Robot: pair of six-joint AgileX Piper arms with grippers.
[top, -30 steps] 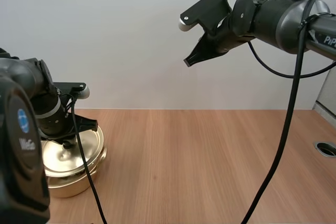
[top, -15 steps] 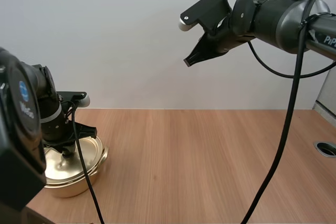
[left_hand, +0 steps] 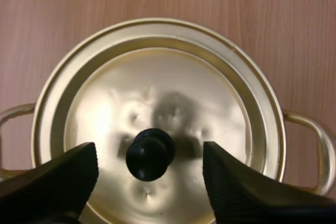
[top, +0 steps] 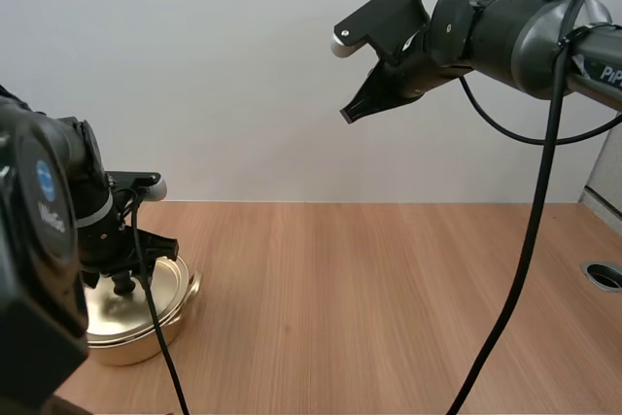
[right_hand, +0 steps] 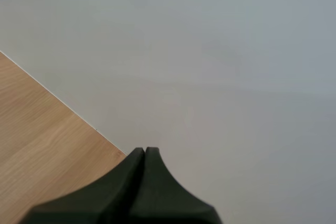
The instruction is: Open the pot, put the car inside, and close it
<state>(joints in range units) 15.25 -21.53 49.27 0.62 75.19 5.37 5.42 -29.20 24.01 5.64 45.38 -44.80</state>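
Pot (top: 121, 347) first: where is it sitting?

It is sitting on the wooden table (top: 389, 298) at about 8 o'clock in the high view, over at the left side. The gold lid (left_hand: 210, 93) is resting on it, closing it.

What is the left gripper (left_hand: 150, 149) doing?

It is hanging straight above the lid, released — its two fingers (left_hand: 58, 182) are standing apart, one on each side of the black knob (left_hand: 150, 154), with their ribbed faces turning toward each other. Neither one is touching the knob; bare lid is showing in the gap on both sides.

Is it gripping anything?

No, nothing is lying between the tips but the knob, and that is sitting free.

And the right gripper (top: 350, 114)?

It is hovering high over the table at about 1 o'clock in the high view — well apart from the pot. Its fingers are lying clenched together as one dark wedge, gripping nothing, and the tip is pointing down toward 7 o'clock.
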